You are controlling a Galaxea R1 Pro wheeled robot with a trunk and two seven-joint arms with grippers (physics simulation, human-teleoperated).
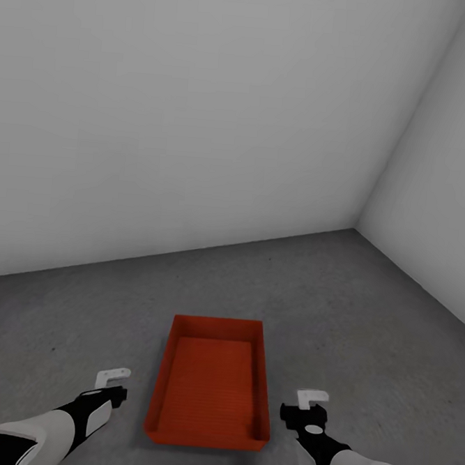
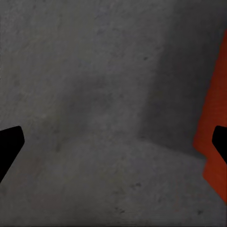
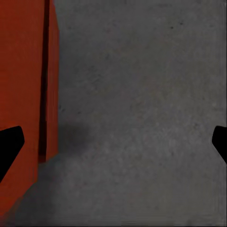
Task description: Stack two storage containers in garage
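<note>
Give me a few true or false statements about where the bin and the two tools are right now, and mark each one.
1. The storage container sits on the grey concrete floor. True.
2. The left tool is clamped on the container's rim. False: it is open beside the container, apart from it.
3. The right tool holds nothing. True.
4. A second container is stacked inside the first. False: only one container is visible, and it is empty.
5. The container lies between the two tools. True.
</note>
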